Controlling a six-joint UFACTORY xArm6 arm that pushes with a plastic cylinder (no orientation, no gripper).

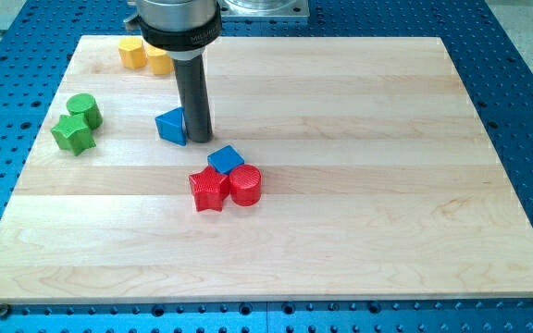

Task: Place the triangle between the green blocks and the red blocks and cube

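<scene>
A blue triangle lies on the wooden board, left of centre. My tip touches its right side. A blue cube sits below and right of the tip, touching a red star-shaped block and a red cylinder. A green cylinder and a green star-shaped block sit together near the view's left edge of the board. The triangle lies between the green pair and the red and blue group, nearer the latter.
Two yellow blocks sit at the board's top left, partly behind the rod. Blue perforated table surrounds the board.
</scene>
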